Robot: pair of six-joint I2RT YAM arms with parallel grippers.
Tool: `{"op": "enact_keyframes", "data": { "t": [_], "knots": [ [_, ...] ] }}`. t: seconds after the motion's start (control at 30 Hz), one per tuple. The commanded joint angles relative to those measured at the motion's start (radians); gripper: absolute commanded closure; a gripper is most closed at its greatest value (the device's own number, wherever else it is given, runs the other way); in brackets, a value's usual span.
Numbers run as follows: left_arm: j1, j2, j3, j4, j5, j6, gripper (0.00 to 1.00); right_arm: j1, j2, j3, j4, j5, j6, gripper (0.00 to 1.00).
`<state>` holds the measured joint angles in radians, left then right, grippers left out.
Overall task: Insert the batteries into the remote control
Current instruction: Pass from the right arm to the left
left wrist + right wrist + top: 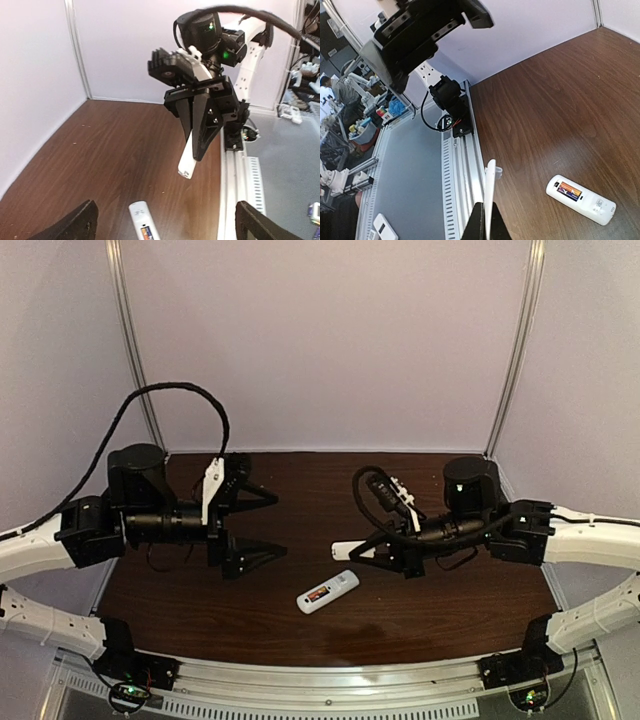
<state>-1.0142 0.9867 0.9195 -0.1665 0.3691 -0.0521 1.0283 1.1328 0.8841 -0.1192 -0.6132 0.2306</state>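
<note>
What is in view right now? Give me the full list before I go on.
remote control: one, white, lying back-up on the table, near the front centre, between the arms.
batteries: apparently two, one orange and one dark, lying in the remote's open recess.
cover strip: one, slim and white, probably the battery cover, held above the table.
table: one, dark brown wood grain.
rail: one, silver, along the table's near edge.
left gripper: one, black, fingers wide apart and empty, over the table's left side.
right gripper: one, black, fingers shut on the cover strip, right of centre.
</note>
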Motion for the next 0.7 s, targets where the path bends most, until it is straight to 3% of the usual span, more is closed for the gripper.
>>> {"op": "enact_keyframes", "data": {
  "t": [0.0,0.23,0.53,0.67],
  "knots": [
    [-0.137,-0.002,-0.054,0.046,-0.429,0.173,0.03,-0.077,0.069,-0.056,0.231,-0.243,0.288,1.0],
    [-0.275,0.114,-0.028,0.038,-0.603,0.323,0.13,-0.101,0.169,-0.1,0.42,-0.352,0.468,1.0],
    [-0.301,0.296,0.094,-0.067,-0.552,0.36,0.42,-0.11,0.239,-0.122,0.51,-0.405,0.543,1.0],
    [-0.301,0.335,0.124,-0.078,-0.531,0.366,0.45,-0.109,0.257,-0.128,0.542,-0.423,0.563,1.0]
  ]
}}
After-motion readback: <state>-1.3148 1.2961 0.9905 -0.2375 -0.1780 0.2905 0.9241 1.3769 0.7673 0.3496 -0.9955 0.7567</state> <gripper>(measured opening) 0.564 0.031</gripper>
